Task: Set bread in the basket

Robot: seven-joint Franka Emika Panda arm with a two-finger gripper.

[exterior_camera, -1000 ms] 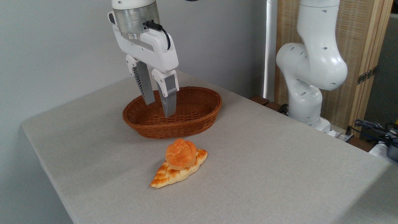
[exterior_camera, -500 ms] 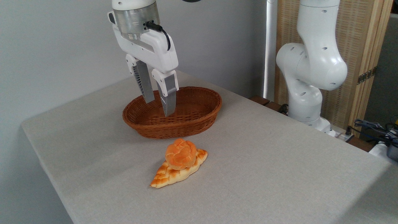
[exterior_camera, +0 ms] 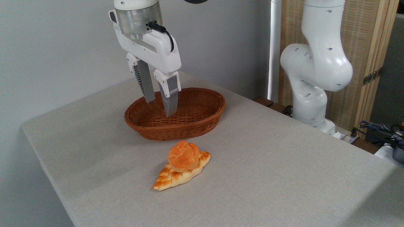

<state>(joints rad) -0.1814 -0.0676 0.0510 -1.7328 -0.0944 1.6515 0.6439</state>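
Observation:
The bread (exterior_camera: 183, 156), a small round golden-orange bun with a knotted top, rests on a flat leaf-shaped braided loaf (exterior_camera: 173, 178) near the middle of the table. Behind it stands the oval reddish-brown wicker basket (exterior_camera: 202, 121), with nothing inside that I can see. My gripper (exterior_camera: 160, 108) hangs over the basket's left half, well above and behind the bun, its two grey fingers (exterior_camera: 170, 97) pointing down. It is open, with a wide gap and nothing between the fingers.
The grey table (exterior_camera: 268, 164) ends at the left and runs out of the picture at the front. The white arm base (exterior_camera: 312, 63) stands off the table's back right, with cables (exterior_camera: 378, 129) at the far right. A wall runs behind.
The gripper has barely moved over the basket. The bun, loaf and basket have not moved.

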